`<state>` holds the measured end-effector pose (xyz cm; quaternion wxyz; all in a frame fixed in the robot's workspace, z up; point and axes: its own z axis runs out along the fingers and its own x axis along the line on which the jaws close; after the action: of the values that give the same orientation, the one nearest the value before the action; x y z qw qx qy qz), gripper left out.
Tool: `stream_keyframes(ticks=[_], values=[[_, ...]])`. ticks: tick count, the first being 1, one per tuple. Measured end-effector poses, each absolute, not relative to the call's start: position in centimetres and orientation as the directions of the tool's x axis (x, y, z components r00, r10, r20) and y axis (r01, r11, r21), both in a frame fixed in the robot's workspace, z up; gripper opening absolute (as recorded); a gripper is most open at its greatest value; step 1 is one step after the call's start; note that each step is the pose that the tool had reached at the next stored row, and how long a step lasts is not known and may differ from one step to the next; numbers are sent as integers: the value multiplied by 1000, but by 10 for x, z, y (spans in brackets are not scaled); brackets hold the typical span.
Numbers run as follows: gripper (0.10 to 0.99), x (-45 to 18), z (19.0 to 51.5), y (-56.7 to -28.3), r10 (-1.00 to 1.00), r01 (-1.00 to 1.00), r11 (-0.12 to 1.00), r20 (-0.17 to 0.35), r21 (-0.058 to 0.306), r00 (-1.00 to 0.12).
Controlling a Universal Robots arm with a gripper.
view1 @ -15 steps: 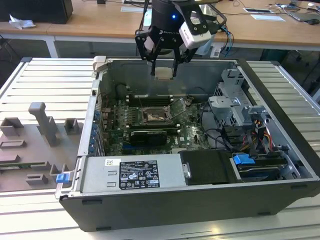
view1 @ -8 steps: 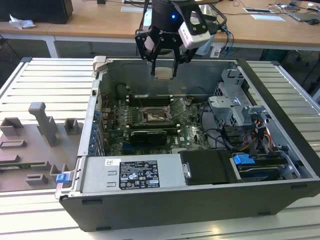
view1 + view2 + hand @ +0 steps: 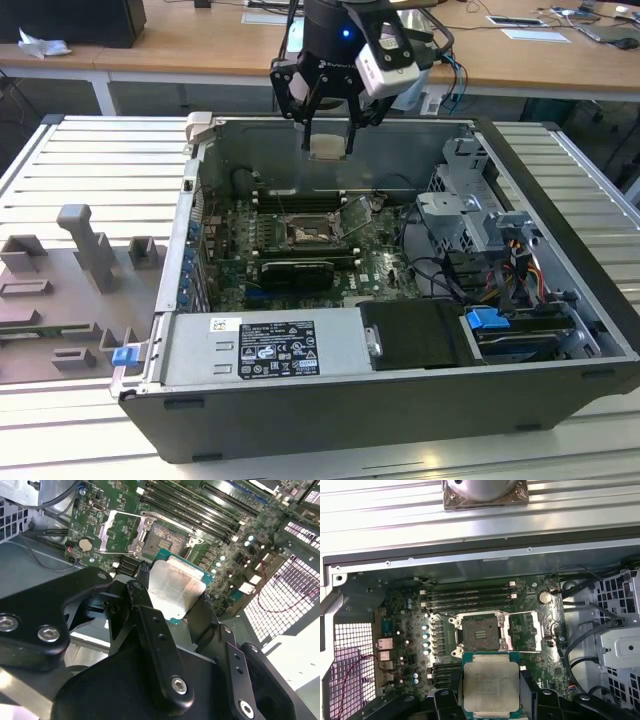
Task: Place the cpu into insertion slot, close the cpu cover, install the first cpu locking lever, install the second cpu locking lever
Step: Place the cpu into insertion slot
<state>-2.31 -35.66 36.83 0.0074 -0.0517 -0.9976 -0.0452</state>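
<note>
Open case (image 3: pixel 330 428), arm (image 3: pixel 330 35) overhead, jaws pinching cpu (image 3: pixel 328 146)

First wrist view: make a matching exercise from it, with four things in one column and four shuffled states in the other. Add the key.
Things
1. the cpu
2. the insertion slot
3. the cpu cover
4. the memory slots

States
A. swung open beside the socket
B. held in the end effector, above the board
C. long, narrow, lying in parallel rows
D. empty, dark centre exposed

Pairs: 1-B, 2-D, 3-A, 4-C
</note>
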Motion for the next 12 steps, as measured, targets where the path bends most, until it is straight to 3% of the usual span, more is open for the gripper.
stream_keyframes(ticks=[12], values=[[541,-23,368,-357,147,148,985,19,89,-989]])
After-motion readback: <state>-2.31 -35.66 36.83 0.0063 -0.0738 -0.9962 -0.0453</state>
